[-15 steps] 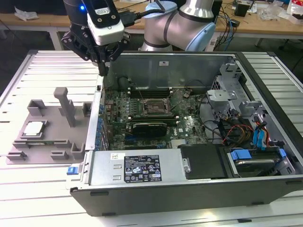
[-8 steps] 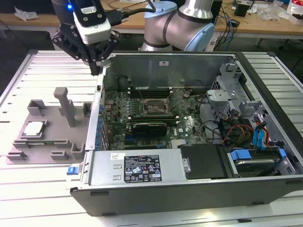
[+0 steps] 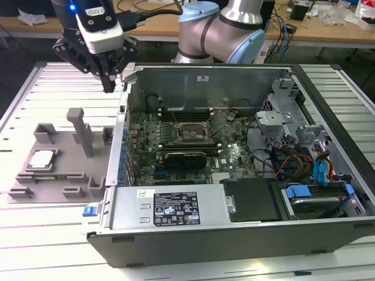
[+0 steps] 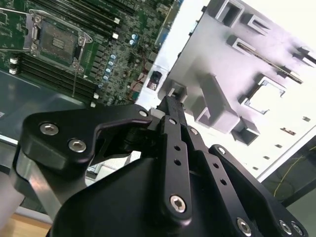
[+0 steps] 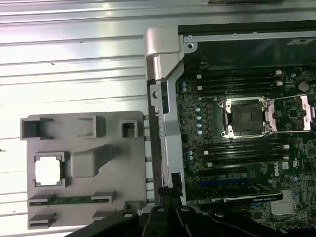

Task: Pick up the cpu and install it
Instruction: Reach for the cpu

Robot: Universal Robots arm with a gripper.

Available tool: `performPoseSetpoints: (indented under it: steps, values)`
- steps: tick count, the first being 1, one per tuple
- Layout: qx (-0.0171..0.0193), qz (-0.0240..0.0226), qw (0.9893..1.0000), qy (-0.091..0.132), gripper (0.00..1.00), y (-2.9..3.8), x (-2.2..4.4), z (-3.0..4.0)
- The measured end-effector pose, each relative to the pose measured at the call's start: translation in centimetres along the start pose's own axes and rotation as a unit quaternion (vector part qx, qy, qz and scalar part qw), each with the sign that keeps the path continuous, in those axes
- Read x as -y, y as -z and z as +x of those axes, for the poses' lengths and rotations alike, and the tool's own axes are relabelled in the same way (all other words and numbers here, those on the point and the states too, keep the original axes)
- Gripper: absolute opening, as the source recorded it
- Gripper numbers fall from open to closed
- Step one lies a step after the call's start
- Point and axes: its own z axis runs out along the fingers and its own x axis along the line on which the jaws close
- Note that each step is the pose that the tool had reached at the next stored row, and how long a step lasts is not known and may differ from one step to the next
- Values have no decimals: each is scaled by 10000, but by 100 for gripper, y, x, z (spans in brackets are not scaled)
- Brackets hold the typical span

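The cpu (image 3: 41, 159) is a shiny silver square lying flat in a recess of the grey tray (image 3: 70, 167) on the exterior view's left. In the first wrist view the cpu (image 5: 48, 170) shows bright in the same tray (image 5: 89, 160). My gripper (image 3: 109, 86) hangs above the slatted table beyond the tray, near the case's far left corner, well above and away from the cpu. Its black fingers (image 4: 170, 106) meet at the tips and hold nothing. The socket (image 3: 190, 133) sits open on the motherboard, seen as the socket (image 5: 245, 117) and the socket (image 4: 58, 43) in both wrist views.
The open computer case (image 3: 120, 140) has a tall metal wall between tray and motherboard. A power supply (image 3: 170, 206), drive cage (image 3: 293, 126) and cables (image 3: 293, 161) fill its near and right parts. Upright blocks (image 3: 82, 132) rise from the tray, and a memory stick (image 5: 64, 200) lies in it.
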Motion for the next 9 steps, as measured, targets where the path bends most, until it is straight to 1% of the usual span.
performPoseSetpoints:
  steps: [1, 3, 4, 9]
  values:
    - [3, 0, 10000, 0, 11, 1, -4, 38]
    - [6, 0, 10000, 0, 11, 2, -7, 75]
    - [9, -1, 10000, 0, 11, 3, -11, 107]
    - [17, -1, 10000, 0, 11, 5, -23, 224]
